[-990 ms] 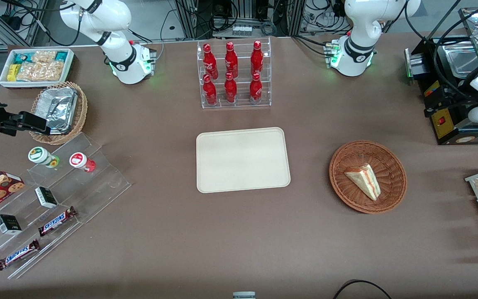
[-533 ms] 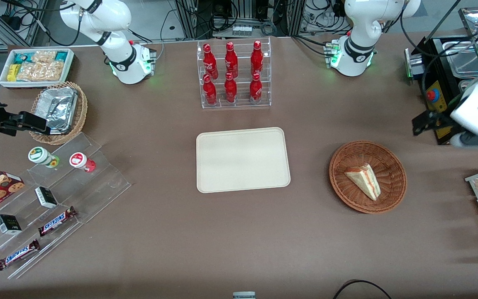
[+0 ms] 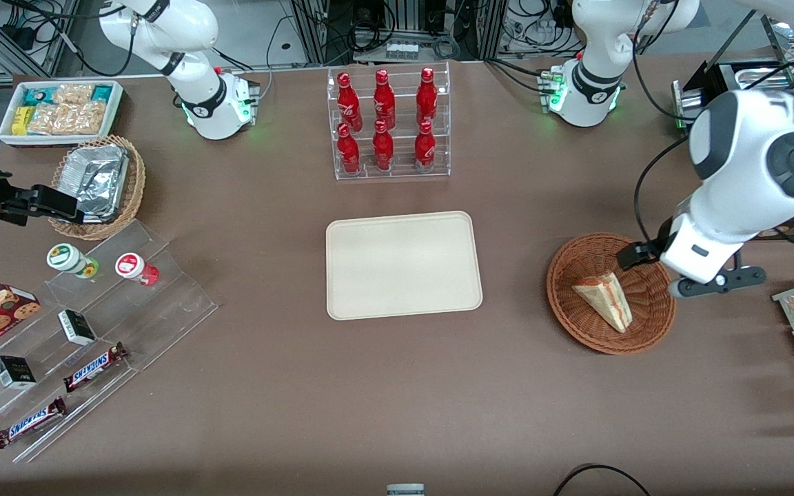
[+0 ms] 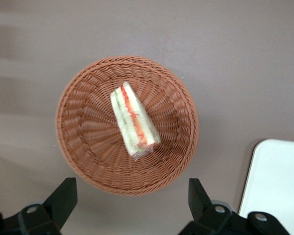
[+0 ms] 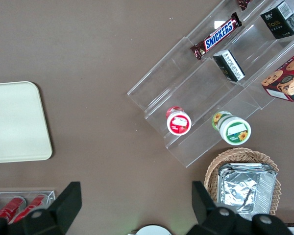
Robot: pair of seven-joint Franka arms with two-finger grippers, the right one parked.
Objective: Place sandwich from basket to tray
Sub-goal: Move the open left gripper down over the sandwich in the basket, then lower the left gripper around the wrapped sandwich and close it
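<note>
The gripper hangs above the basket, fingers spread wide and holding nothing, touching nothing. The sandwich lies inside the basket, flat on the weave, red and green filling facing up. The basket sits toward the working arm's end of the table. The tray lies bare at the table's middle, well apart from the basket, one rounded corner seen from the left wrist

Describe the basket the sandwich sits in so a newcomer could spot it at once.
Start at the cream tray mid-table and look toward the working arm's end: the basket is the round, reddish-brown wicker bowl there, under the open gripper. Unlike the foil-lined wicker basket near the parked arm, it holds only the sandwich.
</note>
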